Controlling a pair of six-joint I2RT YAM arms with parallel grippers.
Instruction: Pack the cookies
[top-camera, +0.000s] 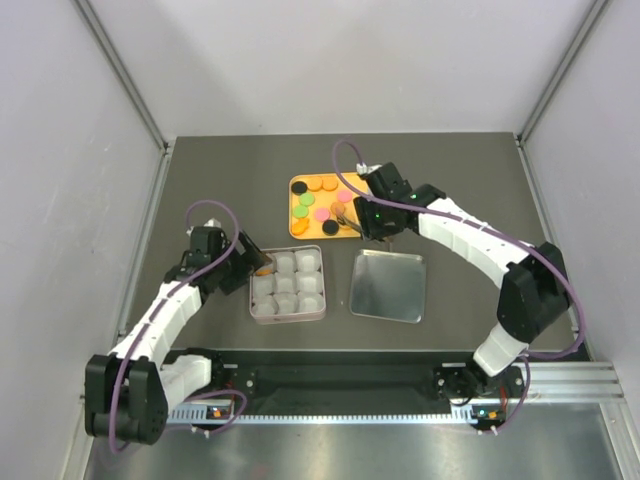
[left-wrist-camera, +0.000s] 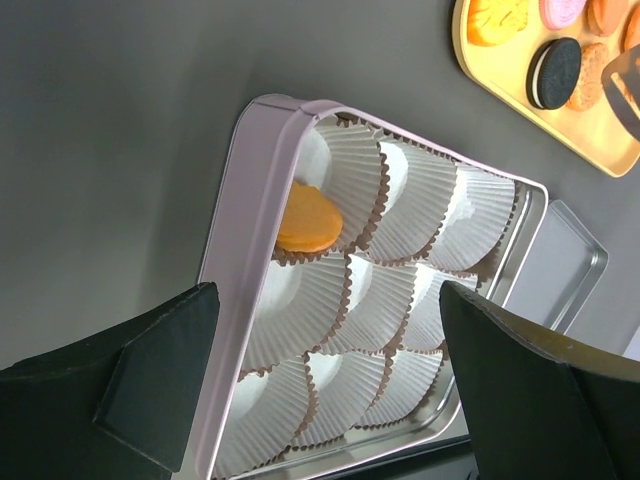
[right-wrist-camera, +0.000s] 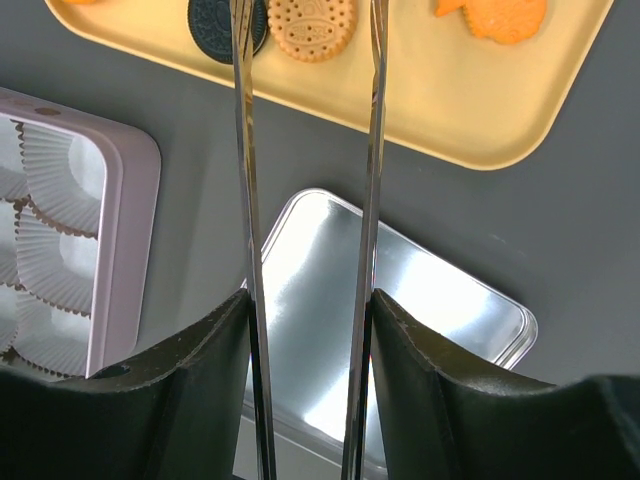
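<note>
Cookies (top-camera: 322, 213) in orange, pink, green, black and brown lie on a yellow tray (top-camera: 312, 236). One orange cookie (left-wrist-camera: 308, 220) sits in a corner paper cup of the square tin (left-wrist-camera: 240, 250); the other cups are empty. My left gripper (left-wrist-camera: 328, 310) is open and empty above the tin's far left corner, by its left side in the top view (top-camera: 250, 262). My right gripper (right-wrist-camera: 310, 305) holds metal tongs (right-wrist-camera: 245, 200), which reach over the tray's near edge towards a black cookie (right-wrist-camera: 215, 15) and a brown biscuit (right-wrist-camera: 312, 25). The tongs' tips are out of the right wrist view.
The tin's silver lid (top-camera: 388, 285) lies flat right of the tin (top-camera: 250, 295), below my right gripper (top-camera: 375, 222). The grey table is enclosed by pale walls on the left, right and far sides. The arm bases sit on a rail at the near edge.
</note>
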